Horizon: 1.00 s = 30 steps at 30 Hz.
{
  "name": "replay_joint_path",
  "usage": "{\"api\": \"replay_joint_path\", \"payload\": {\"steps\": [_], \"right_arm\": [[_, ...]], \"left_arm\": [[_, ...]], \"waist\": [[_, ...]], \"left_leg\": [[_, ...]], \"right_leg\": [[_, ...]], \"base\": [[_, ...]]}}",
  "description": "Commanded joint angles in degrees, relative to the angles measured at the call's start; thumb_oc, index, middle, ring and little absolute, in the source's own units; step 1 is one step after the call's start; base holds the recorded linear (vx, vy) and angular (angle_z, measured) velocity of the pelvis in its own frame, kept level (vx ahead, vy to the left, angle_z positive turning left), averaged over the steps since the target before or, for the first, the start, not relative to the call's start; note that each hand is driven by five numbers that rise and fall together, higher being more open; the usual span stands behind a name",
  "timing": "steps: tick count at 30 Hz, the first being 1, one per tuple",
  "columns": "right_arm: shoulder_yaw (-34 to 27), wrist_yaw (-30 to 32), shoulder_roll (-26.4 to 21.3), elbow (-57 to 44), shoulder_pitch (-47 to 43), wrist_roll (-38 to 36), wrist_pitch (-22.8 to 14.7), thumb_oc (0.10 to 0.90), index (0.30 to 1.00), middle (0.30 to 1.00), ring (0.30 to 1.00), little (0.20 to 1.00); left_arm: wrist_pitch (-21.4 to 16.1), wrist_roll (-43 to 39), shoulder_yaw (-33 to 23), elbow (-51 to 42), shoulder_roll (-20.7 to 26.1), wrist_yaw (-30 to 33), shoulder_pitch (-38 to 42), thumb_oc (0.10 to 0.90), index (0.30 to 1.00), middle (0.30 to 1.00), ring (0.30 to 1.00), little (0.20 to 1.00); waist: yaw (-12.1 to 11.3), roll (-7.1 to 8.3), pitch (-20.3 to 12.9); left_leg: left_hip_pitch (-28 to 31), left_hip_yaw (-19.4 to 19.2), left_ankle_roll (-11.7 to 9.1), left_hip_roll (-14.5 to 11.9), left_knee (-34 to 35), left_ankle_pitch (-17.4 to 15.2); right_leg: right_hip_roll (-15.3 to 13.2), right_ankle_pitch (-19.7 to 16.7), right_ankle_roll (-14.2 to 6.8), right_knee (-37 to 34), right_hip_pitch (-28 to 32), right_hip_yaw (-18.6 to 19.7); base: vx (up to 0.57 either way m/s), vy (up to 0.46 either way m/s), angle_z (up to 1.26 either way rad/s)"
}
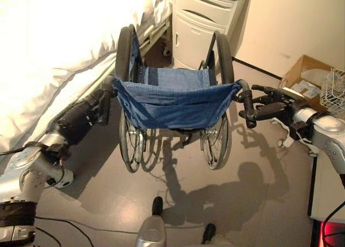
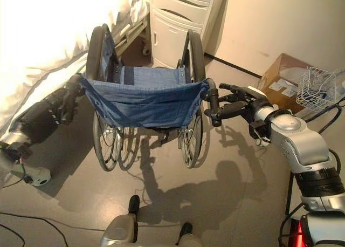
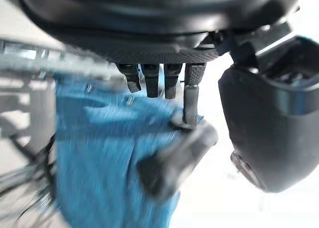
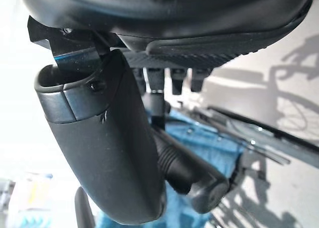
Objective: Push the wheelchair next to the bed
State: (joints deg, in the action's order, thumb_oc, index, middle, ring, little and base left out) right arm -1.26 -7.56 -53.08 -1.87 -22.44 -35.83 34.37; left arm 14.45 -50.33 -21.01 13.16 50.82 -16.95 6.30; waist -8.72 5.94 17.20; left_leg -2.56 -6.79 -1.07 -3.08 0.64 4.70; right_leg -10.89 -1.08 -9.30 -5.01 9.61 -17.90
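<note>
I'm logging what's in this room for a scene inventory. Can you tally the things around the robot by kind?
Wheelchair: 1
Bed: 1
Cabinet: 1
Cardboard box: 1
Wire basket: 1
Robot hands: 2, left hand and right hand
Total: 7

No legible text, number or sign anywhere. Pale labels on the cardboard box (image 2: 280, 77) by the wall — too small and washed out to read. Nothing printed on the blue sling back of the wheelchair (image 1: 172, 101), nothing on the white cabinet (image 1: 202, 20), nothing on the bedding of the bed (image 1: 48, 58). Close up on the push handles in both wrist views — plain dark rubber, unmarked.
</note>
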Motion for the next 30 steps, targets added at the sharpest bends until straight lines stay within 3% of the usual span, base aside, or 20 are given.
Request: {"api": "replay_joint_path", "payload": {"steps": [1,10,17,18,21,24,28,30], "right_arm": [[-10.1,9.5,-6.1,4.3,1.8,1.0,-9.3,0.800,0.900,0.900,0.900,0.900],[-15.3,14.5,-2.8,5.0,6.4,-1.6,-12.0,0.800,0.900,0.900,0.900,0.900],[-20.7,17.6,4.9,4.2,14.8,-4.9,-15.2,0.800,0.900,0.900,0.900,0.900],[-23.0,18.7,7.9,5.8,16.8,-6.6,-16.4,0.800,0.900,0.900,0.900,0.900],[-25.7,19.8,11.5,7.9,20.6,-7.8,-16.0,0.800,0.900,0.900,0.900,0.900],[-26.6,20.7,17.2,11.7,26.1,-8.7,-14.0,0.800,0.900,0.900,0.900,0.900],[-24.7,18.7,21.1,19.8,30.4,-8.2,-14.5,0.800,0.900,0.900,0.900,0.900],[-20.3,19.3,24.3,33.4,29.7,-6.8,-18.6,0.800,0.900,0.900,0.900,0.900]], "left_arm": [[-9.6,-4.1,-6.4,-1.3,4.7,0.7,-0.1,0.800,0.900,0.900,0.900,0.900],[-9.9,-6.3,-9.3,-2.7,2.9,2.3,-3.8,0.800,0.900,0.900,0.900,0.900],[-9.1,-7.5,-11.7,-3.1,-5.0,2.2,-11.2,0.800,0.900,0.900,0.900,0.900],[-8.9,-6.2,-11.5,-1.8,-7.8,1.8,-12.9,0.800,0.900,0.900,0.900,0.900],[-7.3,-6.5,-11.6,0.3,-11.5,0.9,-15.5,0.800,0.900,0.900,0.900,0.900],[-5.5,-4.0,-9.9,4.6,-15.9,4.8,-17.9,0.800,0.900,0.900,0.900,0.900],[-5.5,-1.1,-6.5,10.1,-20.0,8.6,-18.5,0.800,0.900,0.900,0.900,0.900],[-4.2,-0.5,-0.9,17.5,-24.6,16.5,-16.5,0.800,0.900,0.900,0.900,0.900]], "waist": [[0.7,-2.89,-11.4],[0.7,-3.98,-11.5],[0.9,-4.93,-11.1],[1.1,-5.09,-11.0],[1.7,-5.20,-10.9],[3.0,-5.07,-11.3],[3.8,-4.67,-11.7],[3.6,-4.59,-11.9]], "left_leg": [[7.9,-1.3,-3.2,-2.6,2.5,-6.0],[8.0,-1.5,-3.7,-2.8,3.1,-5.7],[8.0,-1.6,-3.9,-3.0,3.4,-5.4],[7.9,-1.8,-4.0,-3.1,3.5,-5.3],[8.0,-1.9,-4.2,-3.0,3.9,-5.1],[8.1,-2.2,-4.4,-2.9,4.2,-4.6],[8.2,-2.6,-4.5,-2.6,4.4,-4.5],[8.1,-2.4,-4.6,-2.3,4.4,-4.6]], "right_leg": [[3.1,4.3,0.9,5.2,-3.5,2.4],[3.0,4.2,1.0,4.7,-3.6,1.9],[2.9,4.0,1.0,4.1,-3.6,1.6],[2.8,3.5,0.8,3.5,-3.7,1.5],[2.7,2.5,0.4,2.5,-3.6,1.4],[2.9,1.7,0.0,2.2,-3.9,1.8],[3.1,1.4,0.0,2.0,-4.0,1.8],[3.2,1.3,0.1,1.7,-3.7,1.4]], "base": [[-0.03,0.004,0.07],[0.00,-0.001,0.01],[-0.01,0.003,-0.02],[0.00,0.000,0.00],[-0.01,0.001,-0.01],[0.01,-0.008,-0.03],[0.00,-0.003,0.01],[0.00,0.000,0.00]]}}
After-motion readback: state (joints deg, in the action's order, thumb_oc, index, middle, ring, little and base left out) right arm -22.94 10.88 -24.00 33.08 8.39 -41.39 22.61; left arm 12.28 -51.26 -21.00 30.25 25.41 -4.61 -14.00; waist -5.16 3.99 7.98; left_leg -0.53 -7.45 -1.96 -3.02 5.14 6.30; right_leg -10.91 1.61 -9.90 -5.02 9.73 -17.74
